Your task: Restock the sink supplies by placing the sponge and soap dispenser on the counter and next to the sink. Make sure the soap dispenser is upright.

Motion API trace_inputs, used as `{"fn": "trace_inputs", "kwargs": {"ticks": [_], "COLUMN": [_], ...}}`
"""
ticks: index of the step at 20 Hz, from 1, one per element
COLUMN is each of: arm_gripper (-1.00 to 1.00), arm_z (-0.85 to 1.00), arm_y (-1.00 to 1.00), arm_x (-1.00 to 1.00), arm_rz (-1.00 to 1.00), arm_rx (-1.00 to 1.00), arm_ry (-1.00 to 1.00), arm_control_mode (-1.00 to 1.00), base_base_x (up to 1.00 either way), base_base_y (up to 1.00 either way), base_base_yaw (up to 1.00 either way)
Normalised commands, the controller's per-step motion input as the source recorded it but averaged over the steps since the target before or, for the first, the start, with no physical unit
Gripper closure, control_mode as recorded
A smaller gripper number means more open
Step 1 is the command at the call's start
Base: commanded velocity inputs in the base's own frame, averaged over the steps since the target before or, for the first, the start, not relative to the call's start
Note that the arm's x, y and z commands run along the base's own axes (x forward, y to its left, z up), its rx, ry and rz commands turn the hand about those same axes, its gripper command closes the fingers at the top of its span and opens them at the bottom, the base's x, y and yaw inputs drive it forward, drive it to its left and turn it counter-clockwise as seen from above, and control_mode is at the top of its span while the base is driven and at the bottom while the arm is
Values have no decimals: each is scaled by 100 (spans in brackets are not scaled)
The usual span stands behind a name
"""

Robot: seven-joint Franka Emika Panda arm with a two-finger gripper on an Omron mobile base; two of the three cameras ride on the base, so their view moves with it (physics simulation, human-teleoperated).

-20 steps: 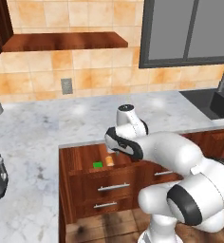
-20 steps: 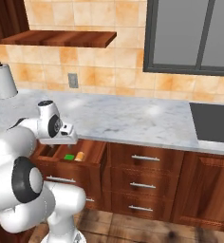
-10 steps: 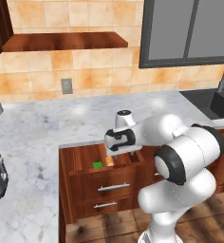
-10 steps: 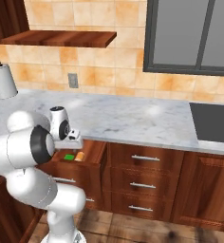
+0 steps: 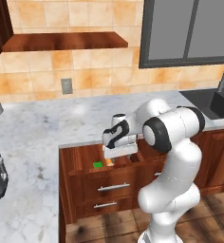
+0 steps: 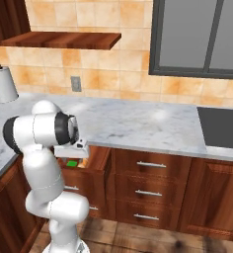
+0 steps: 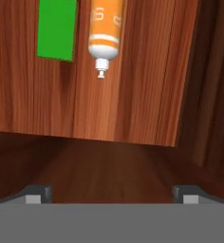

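Change since a second ago: the arm has folded in and swung its hand down over the open drawer [image 5: 99,163]; the base views frame the kitchen the same way, so the base has not driven.
Gripper: the gripper [image 7: 111,192] points down into the drawer, its two dark tips set wide apart at the bottom of the hand view with nothing between them, so the pincer stands open and empty.
Sponge: the sponge [image 7: 57,28] lies flat on the wooden drawer floor, a bright green block; from the left base camera it is a green patch [image 5: 98,164] inside the drawer.
Soap dispenser: the soap dispenser [image 7: 105,29] lies on its side just beside the sponge, apart from it, pump nozzle toward the gripper.
Counter: the counter [image 5: 47,128] of veined marble runs above the drawer and on to the sink [image 5: 210,100].
Done so far: the drawer stands open and the hand is above its contents; neither item has been lifted.
Left to do: by my reading, nearly everything. Each item must be grasped, carried right along the counter and set near the basin, and the bottle must also be stood upright.
Likely next: a descent onto one item; which one I cannot tell.
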Motion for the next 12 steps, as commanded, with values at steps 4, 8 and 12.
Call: {"fn": "trace_inputs", "kwargs": {"ticks": [4, 8, 12], "arm_gripper": [-100, -100, -100], "arm_z": [-56, -41, -27], "arm_y": [14, 18, 26], "arm_x": [7, -5, -38], "arm_rz": [0, 0, 2], "arm_rx": [1, 0, 0], "arm_ry": [14, 13, 8], "arm_control_mode": [-100, -100, -100], "base_base_x": [0, 0, 0], "base_base_y": [0, 0, 0], "base_base_yaw": [0, 0, 0]}}
